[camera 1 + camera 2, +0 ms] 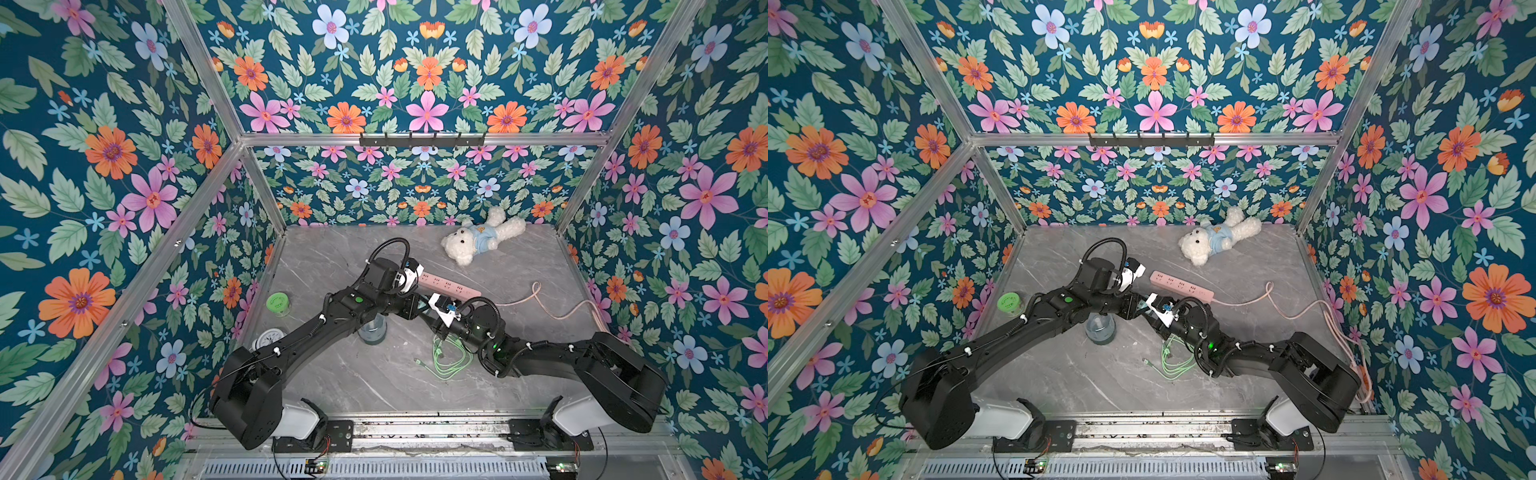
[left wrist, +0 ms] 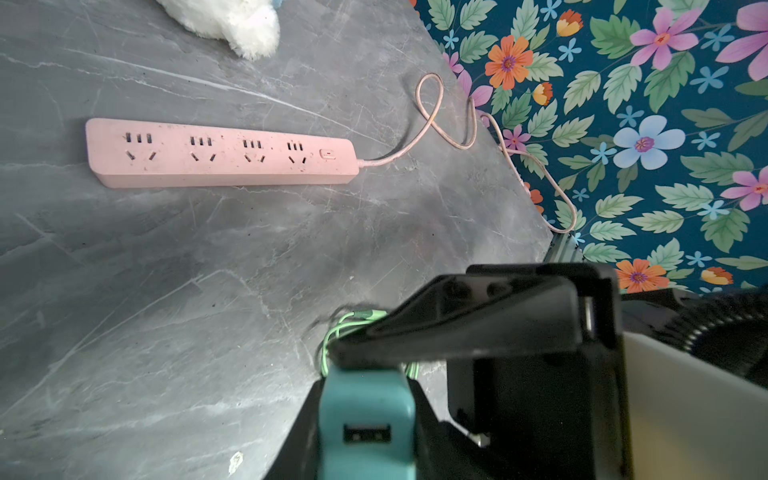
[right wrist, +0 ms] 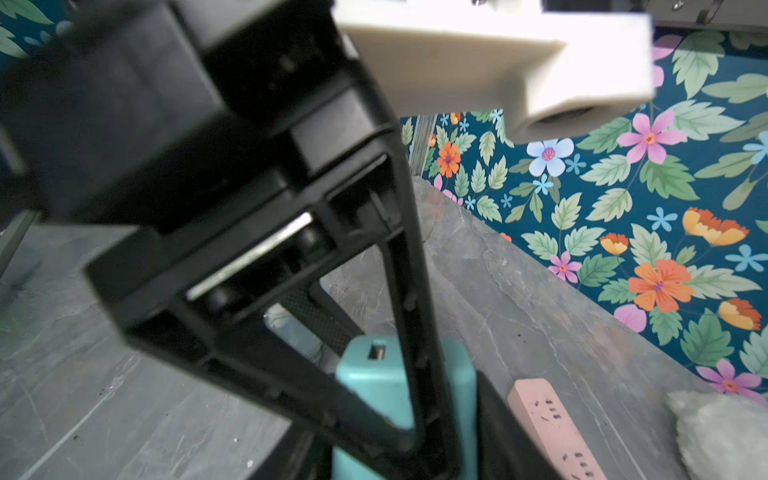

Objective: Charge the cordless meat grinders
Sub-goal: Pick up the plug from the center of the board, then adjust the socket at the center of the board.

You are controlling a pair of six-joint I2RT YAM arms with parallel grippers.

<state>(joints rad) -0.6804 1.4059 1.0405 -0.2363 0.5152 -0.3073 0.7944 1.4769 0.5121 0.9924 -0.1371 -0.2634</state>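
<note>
Meat grinder (image 1: 372, 330) sits just behind the left tool (image 2: 368, 386), top of the dome hidden under the left forearm (image 1: 316, 328) in both top views. White round object (image 1: 268, 338), well behind that tool, is part-covered by the same arm and its face is too small to read. Teal adapter (image 2: 365, 419) in the left tool: lower end cut off, prongs unseen. In the right wrist view a blurred black finger (image 3: 405, 270) crosses the adapter; right tool (image 3: 399, 432) fingertips are hidden, grip unclear. Top views: tools overlap, adapter barely visible. Green cable (image 1: 444, 359) partly under the right arm (image 1: 540, 353). Pink strip (image 1: 449, 286): end nearest the left tool in view. Teddy (image 2: 232, 20) cropped beyond the tool.
</note>
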